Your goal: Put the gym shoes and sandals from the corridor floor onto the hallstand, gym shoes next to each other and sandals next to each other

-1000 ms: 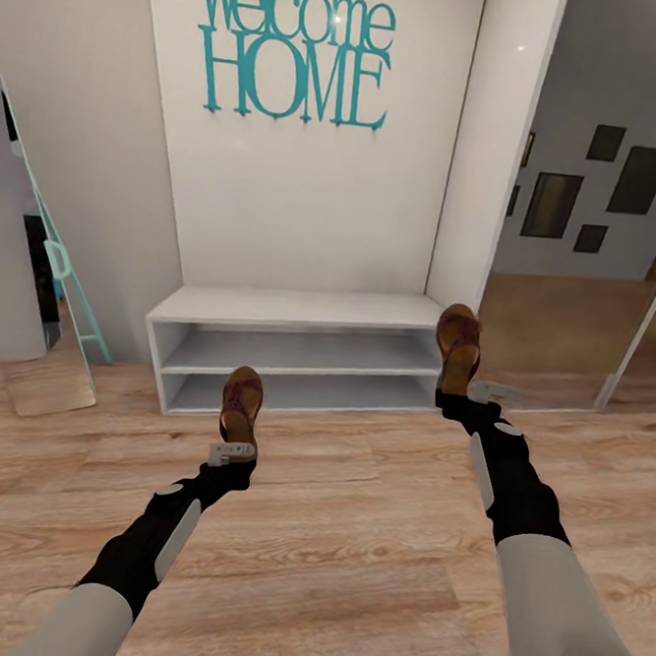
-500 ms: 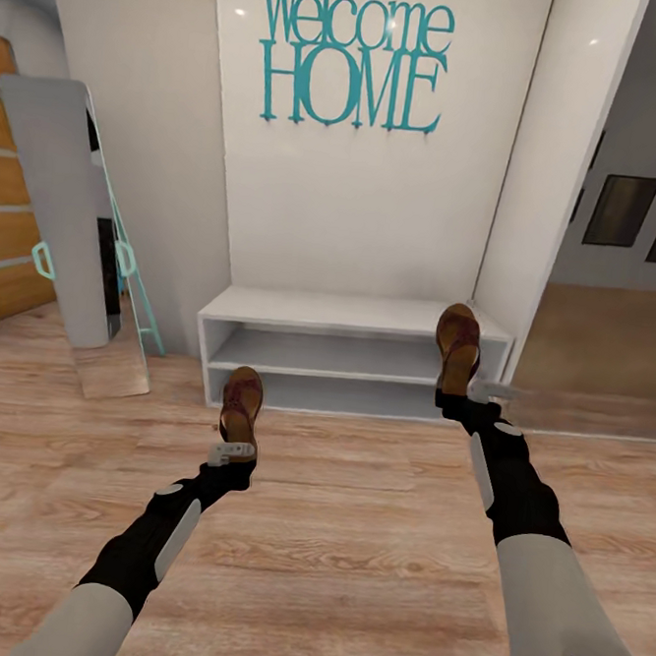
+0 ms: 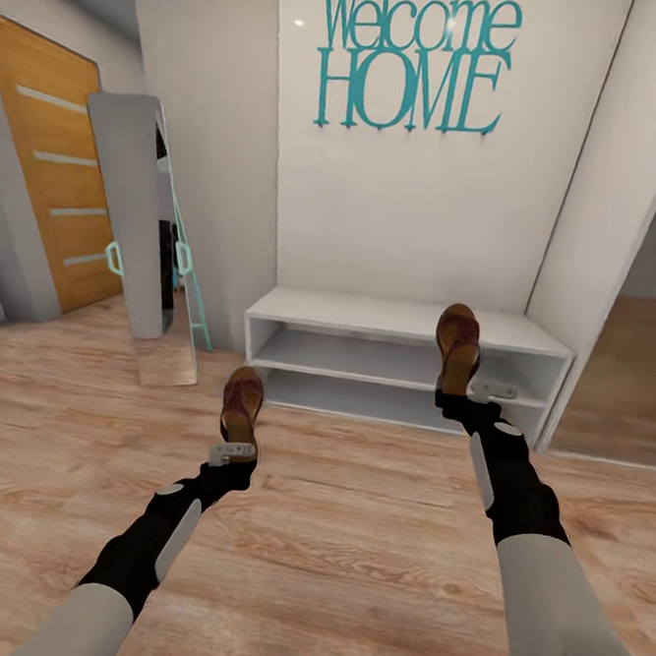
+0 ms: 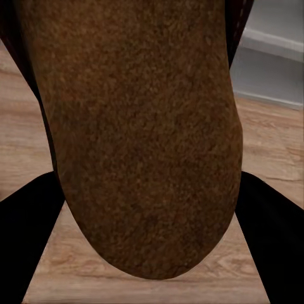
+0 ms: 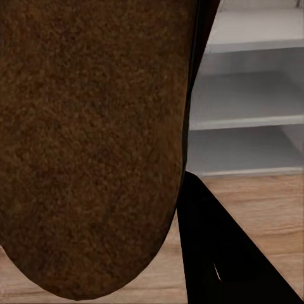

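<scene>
Gripper fingertips were hard to make out from the head camera: the left gripper point(image 3: 233, 447) and right gripper point(image 3: 458, 395) sat under the sandals they carried. The left sandal point(image 3: 241, 407) was clamped at its heel end and held out over the corridor floor point(image 3: 352, 527). The right sandal point(image 3: 458, 345) was gripped the same way, overlapping the hallstand point(image 3: 398, 320) in the picture; whether it was over the bench top or short of it could not be told. The left wrist camera was mostly blocked by the brown sole point(image 4: 139, 133), with dark finger edges at both sides and floor planks behind. The right wrist camera had its sole point(image 5: 88, 139) covering most of the frame, but showed the rack's two open shelf levels point(image 5: 250, 101), bare. A leaning mirror point(image 3: 143, 235) and a wooden door point(image 3: 54, 178) stood left of the rack, with the teal "Welcome HOME" sign point(image 3: 413, 63) above.
</scene>
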You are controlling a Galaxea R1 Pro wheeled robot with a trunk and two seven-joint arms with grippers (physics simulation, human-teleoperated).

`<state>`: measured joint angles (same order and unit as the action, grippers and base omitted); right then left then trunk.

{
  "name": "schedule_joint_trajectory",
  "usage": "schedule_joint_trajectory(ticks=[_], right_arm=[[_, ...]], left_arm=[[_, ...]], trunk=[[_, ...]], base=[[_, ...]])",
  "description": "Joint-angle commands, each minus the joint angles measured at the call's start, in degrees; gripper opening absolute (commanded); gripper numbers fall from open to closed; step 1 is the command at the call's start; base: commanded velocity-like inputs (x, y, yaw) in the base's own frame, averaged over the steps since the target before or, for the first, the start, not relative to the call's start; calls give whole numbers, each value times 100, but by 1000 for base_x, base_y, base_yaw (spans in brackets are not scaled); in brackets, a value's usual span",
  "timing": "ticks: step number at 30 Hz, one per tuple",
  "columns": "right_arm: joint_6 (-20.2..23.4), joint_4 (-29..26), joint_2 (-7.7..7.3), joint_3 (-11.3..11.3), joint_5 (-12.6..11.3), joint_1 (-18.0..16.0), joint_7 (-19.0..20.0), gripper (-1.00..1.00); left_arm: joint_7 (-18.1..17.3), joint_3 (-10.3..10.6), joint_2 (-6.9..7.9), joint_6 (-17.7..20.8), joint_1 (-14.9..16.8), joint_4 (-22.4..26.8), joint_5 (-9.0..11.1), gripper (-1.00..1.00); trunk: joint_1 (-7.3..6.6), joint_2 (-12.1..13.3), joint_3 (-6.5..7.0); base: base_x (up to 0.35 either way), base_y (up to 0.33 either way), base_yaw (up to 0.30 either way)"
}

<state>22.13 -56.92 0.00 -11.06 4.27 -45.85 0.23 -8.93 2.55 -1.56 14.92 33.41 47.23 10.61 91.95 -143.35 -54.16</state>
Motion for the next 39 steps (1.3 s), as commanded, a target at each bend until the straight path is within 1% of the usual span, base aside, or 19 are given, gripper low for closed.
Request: schedule_joint_trajectory(ticks=[1,10,19,28,33,39], right_arm=[[37,-12,0,-1,22,-2,-15,-100],[37,-10,0,-1,22,-2,-15,-100],[37,-12,0,-1,22,0,-15,-100],[37,-9,0,-1,22,-2,-15,-100],[37,-11,0,-1,22,-2,-15,-100],[37,-8,0,-1,22,-1,-15,-100]], left_arm=[[-4,0,-1,38,5,5,55,-100],[-9,0,-2,38,3,-3,55,-100],[-12,0,-2,38,4,-16,62,-100],[-12,0,-2,34,1,-17,64,-100],[-12,0,-2,30,3,-21,70,-100],[-12,2,-10,29,6,-36,73,-100]], trunk=[[-1,-3,-6],[-1,-3,-6],[-1,-3,-6],[-1,-3,-6],[-1,-3,-6],[-1,-3,-6]], base=[[0,0,294],[59,0,294],[159,0,294],[35,0,294],[183,0,294],[308,0,294]])
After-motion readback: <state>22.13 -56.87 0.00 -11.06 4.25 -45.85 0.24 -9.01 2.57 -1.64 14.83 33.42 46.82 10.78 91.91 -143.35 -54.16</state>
